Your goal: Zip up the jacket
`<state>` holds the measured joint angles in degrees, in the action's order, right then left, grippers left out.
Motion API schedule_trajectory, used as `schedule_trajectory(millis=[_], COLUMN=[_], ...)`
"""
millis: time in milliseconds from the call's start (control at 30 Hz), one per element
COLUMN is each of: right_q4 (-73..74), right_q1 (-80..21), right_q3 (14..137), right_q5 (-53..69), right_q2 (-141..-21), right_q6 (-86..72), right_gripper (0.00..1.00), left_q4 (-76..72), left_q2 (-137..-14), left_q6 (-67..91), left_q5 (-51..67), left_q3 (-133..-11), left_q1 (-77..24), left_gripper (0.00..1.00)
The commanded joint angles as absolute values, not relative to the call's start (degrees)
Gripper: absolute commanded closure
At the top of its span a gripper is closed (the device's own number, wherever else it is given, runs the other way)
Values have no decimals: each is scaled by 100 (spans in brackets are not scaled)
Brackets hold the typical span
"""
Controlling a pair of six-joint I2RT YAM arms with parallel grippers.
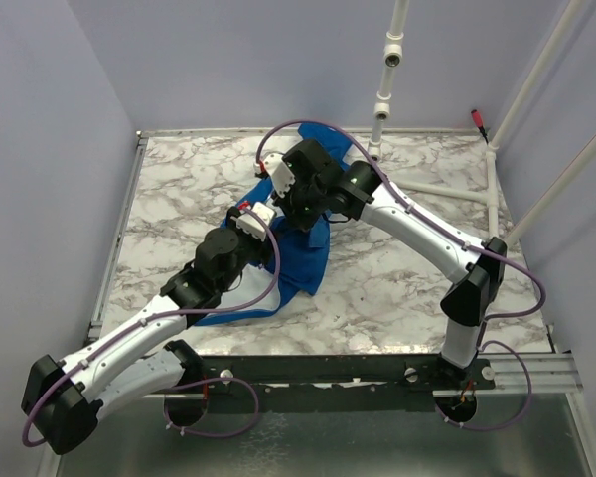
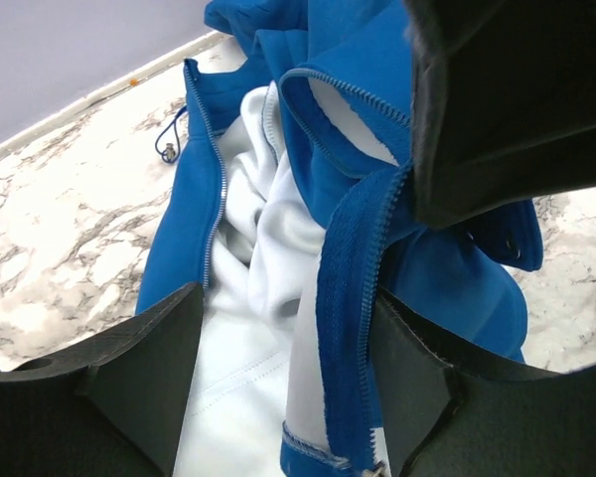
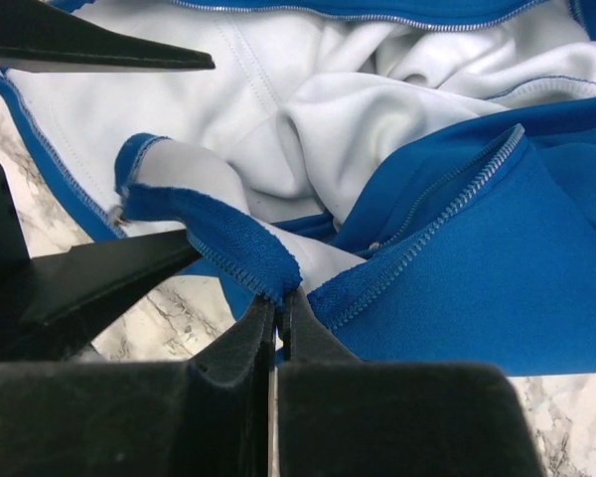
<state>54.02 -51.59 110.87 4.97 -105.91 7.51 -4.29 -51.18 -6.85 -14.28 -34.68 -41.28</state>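
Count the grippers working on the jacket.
2. Left gripper open astride the zipper edge of the jacket; right gripper shut on that same edge, close by.

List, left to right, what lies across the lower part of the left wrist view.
One dark claw finger → pale lining → blue zipper edge → the other claw finger.

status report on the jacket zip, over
Right gripper shut on zipper edge of royal-blue fabric jacket. Left gripper open, straddling that edge. Jacket unzipped, pale lining showing. No obstruction seen.
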Motion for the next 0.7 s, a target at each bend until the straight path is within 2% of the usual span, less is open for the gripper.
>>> schedule_trajectory(millis=[0,467,667], right_q4=[5379,5459,5432], right_q1=[-5221,-5221,-5212], right_q3=[11069,11066,11013], right_q5=[365,437,433], right_q2=[-10289,-10218,-10147], right_q6=[712,712,729], right_gripper=[99,99,99], left_q4=[-156,-24,291], left_q2=[-4918,-4749,-4626], left_q6=[-953,-1215,-1045], left_q5=[-1690,-2018,-1298], left_q3=[-3423,-3306,-3302], left_q1=[-4135,-4140,-4135], left_gripper=[34,37,42])
